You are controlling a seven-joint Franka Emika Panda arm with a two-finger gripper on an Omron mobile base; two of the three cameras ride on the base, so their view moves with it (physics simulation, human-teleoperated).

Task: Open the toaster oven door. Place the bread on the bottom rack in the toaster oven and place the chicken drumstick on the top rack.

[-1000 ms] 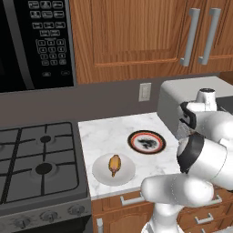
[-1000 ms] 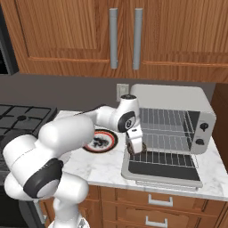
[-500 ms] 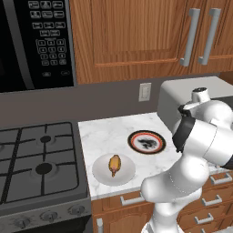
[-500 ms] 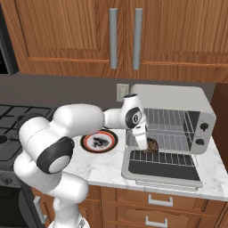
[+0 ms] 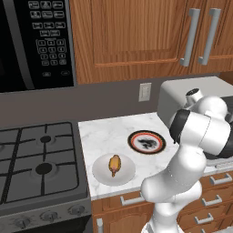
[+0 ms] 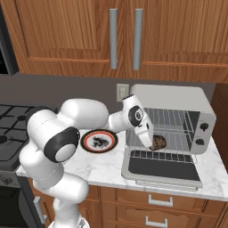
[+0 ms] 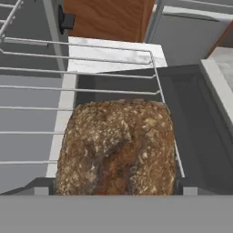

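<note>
A: Where is the tool, and how do its jaws stand?

B: The tool (image 6: 153, 144) reaches into the mouth of the toaster oven (image 6: 178, 116), just above the lowered toaster oven door (image 6: 161, 167). Its jaws stand wide apart, one on each side of the bread (image 6: 158, 142). The pads hold the loaf.

A: And the bread itself?

B: It sits directly between the fingertips (image 7: 42, 186), a rough dark-brown chunk (image 7: 117, 148) held just above the wire grid of the bottom rack (image 7: 82, 73). The top rack (image 6: 171, 121) runs above the tool, bare wire.

A: What lies behind the tool, out on the desk?

B: Beside the arm, on the marble desk (image 5: 109, 136), is a dark plate with a red rim (image 5: 146, 141), bearing only a dark printed design. Farther from the tool, near the stove (image 5: 38, 159), the chicken drumstick (image 5: 114, 164) rests on a white plate (image 5: 113, 169), well apart from the oven.

A: Anything overhead?

B: Wooden cabinets (image 6: 124, 35), and a black microwave (image 5: 34, 43) above the stove.
</note>
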